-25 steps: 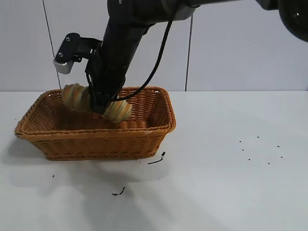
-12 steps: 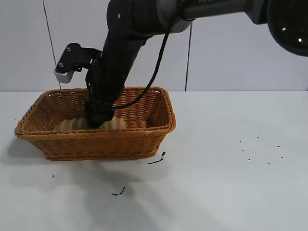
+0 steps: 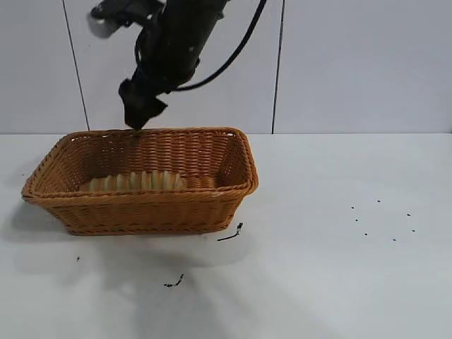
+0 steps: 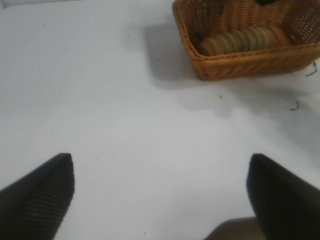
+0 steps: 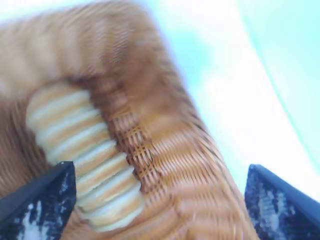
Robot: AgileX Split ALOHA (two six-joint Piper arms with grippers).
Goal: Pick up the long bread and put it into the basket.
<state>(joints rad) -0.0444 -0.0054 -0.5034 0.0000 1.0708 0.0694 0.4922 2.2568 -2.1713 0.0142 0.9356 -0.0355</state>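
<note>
No writing, label, brand mark, number or sign can be read in any of the views. The orange-brown woven wicker basket (image 3: 141, 185) carries no tag, and the ridged tan-golden long bread (image 4: 239, 41) lying in it bears no wrapper or print. The black arm at the upper left of the exterior frame shows no legible lettering. The small dark specks scattered over the white surface (image 3: 339, 268) at the lower left and right of that frame are loose marks, not characters. The pale wall panels behind are plain.
</note>
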